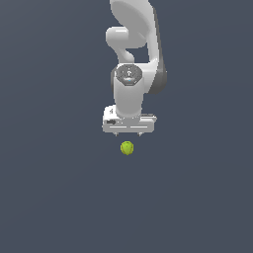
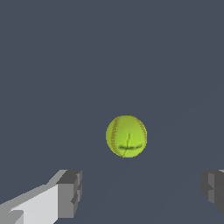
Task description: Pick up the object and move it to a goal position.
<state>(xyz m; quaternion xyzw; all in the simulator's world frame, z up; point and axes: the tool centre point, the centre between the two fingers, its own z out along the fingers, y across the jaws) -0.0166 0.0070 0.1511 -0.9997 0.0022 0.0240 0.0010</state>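
A small yellow-green ball (image 1: pixel 127 147) lies on the dark grey floor, just in front of and below my white gripper (image 1: pixel 128 134) in the exterior view. In the wrist view the ball (image 2: pixel 126 136) shows faint stitching lines and sits ahead of the two grey fingertips (image 2: pixel 70 193), a little off the line between them. The gripper (image 2: pixel 141 190) is open wide and empty, its fingers well apart and not touching the ball. The gripper hovers above the ball with a gap between them.
The white arm (image 1: pixel 133 44) rises behind the gripper toward the top of the exterior view. The flat dark grey floor (image 1: pixel 59 197) spreads all around with no other object showing.
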